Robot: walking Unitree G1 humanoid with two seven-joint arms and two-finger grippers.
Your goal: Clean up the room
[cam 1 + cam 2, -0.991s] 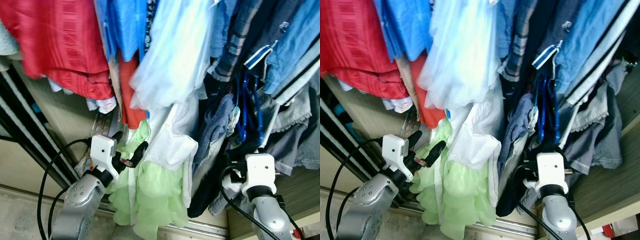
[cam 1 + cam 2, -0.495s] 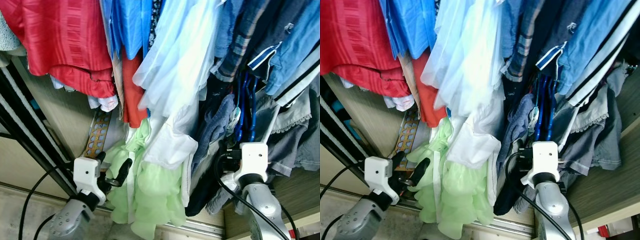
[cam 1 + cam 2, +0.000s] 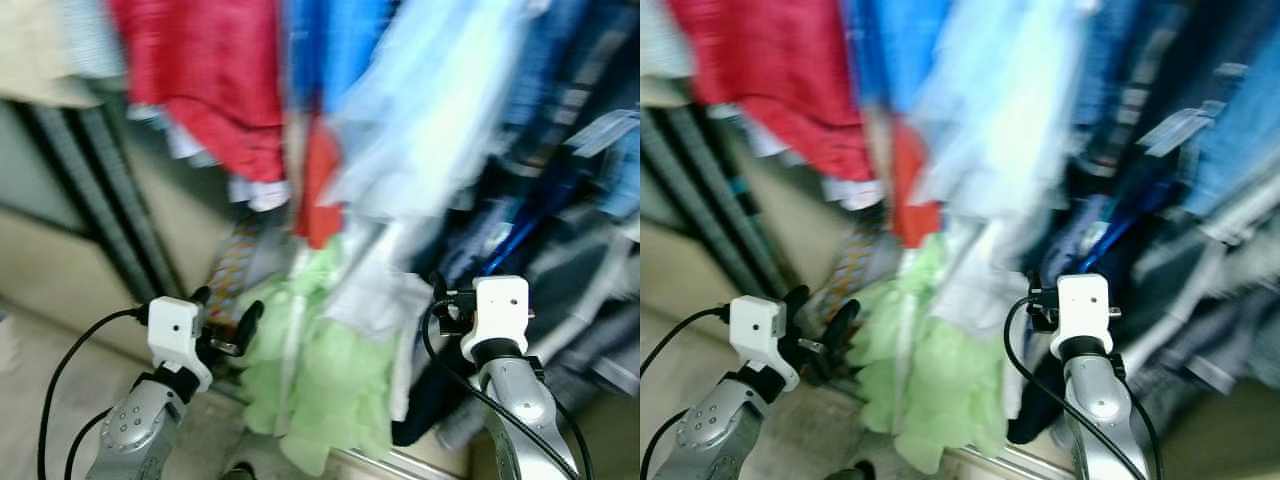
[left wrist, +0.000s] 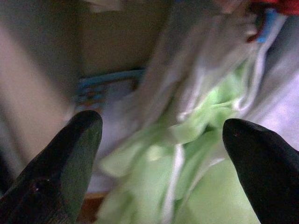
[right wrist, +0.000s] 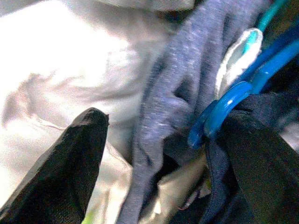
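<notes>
left gripper (image 4: 161,140) fingers apart by frilly green garment (image 3: 330,385), right gripper (image 5: 163,154) spread nr grey knit cloth (image 5: 187,93), blue hanger (image 5: 233,100)

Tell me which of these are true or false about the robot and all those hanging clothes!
1. The left pincer is open. True.
2. The left pincer is squeezing a yellow sock. False: it holds nothing; the light green garment hangs just ahead of it.
3. Blue hangers hang in front of the right pincer. True.
4. The red garment lies on the floor. False: it hangs up high among the other clothes.
</notes>
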